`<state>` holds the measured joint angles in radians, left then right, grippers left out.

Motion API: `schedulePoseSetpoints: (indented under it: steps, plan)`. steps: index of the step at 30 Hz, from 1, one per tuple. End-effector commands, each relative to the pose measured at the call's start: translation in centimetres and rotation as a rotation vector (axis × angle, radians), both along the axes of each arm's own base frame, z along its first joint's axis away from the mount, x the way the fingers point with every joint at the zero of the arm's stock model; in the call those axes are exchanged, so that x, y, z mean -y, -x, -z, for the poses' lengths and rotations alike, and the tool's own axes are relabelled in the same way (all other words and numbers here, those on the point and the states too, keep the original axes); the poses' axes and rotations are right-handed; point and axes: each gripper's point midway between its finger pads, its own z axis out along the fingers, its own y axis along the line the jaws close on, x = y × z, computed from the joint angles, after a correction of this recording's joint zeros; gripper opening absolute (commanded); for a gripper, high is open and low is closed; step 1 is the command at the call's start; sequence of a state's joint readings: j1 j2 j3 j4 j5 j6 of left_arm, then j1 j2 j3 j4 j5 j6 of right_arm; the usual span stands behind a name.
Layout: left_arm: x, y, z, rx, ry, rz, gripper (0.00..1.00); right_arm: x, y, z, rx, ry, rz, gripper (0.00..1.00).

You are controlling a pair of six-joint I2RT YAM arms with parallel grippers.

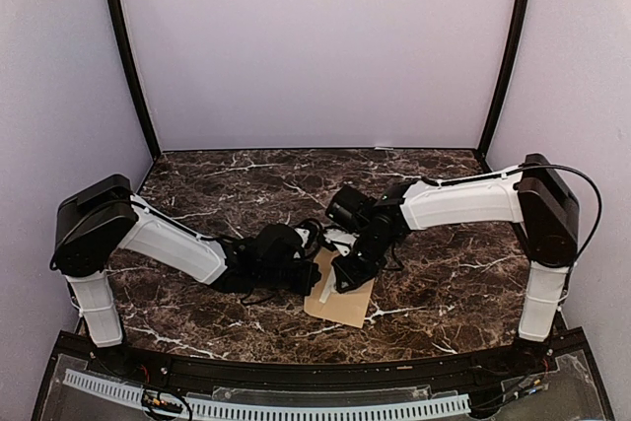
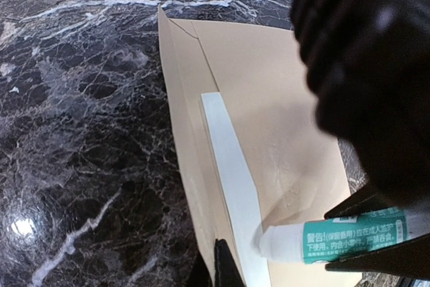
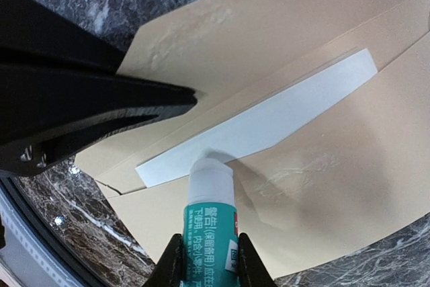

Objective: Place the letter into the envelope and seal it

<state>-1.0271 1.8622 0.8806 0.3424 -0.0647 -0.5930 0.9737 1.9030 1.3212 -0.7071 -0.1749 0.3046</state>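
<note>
The brown envelope lies flat on the marble table, and also shows in the left wrist view and the right wrist view. A white paper strip runs along its fold line; no bordered cream sheet shows, so I cannot tell if this is the letter. My right gripper is shut on a teal glue stick, whose white tip touches the strip. My left gripper is shut, its tips pinching the envelope's edge beside the strip.
Both wrists crowd together over the envelope near the table's front middle. The black front rail lies just below the envelope. Curtain walls close the back and sides.
</note>
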Motion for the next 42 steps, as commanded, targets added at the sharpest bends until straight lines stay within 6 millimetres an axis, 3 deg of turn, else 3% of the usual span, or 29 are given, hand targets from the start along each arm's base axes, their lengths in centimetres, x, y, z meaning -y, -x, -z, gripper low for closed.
schedulePoseSetpoints:
  steps: [1,6,11,20,27,33,42]
  plan:
    - [-0.3,0.4,-1.0,0.022,-0.015,0.014,0.0,2.8,3.2,1.9,-0.133,0.107,-0.018,0.0]
    - [-0.5,0.5,-0.9,0.027,-0.03,0.017,0.0,4.8,1.3,1.4,-0.07,0.151,0.051,0.0]
    - [0.0,0.9,-1.1,0.042,-0.033,0.05,0.0,6.8,-2.0,2.8,0.043,0.251,0.133,0.0]
    - [0.9,1.4,-0.9,0.05,-0.047,0.092,0.0,5.6,-6.9,3.3,0.167,0.241,0.179,0.0]
    - [1.2,1.6,-0.8,0.052,-0.046,0.106,0.0,4.0,-8.9,2.4,0.25,0.163,0.193,0.0]
    - [1.5,1.6,-0.5,0.047,-0.047,0.111,0.0,2.4,-6.9,1.3,0.191,0.062,0.132,0.0]
    - [0.8,0.9,-0.2,0.062,-0.079,0.067,0.0,4.3,0.1,1.7,0.05,0.138,0.093,0.0]
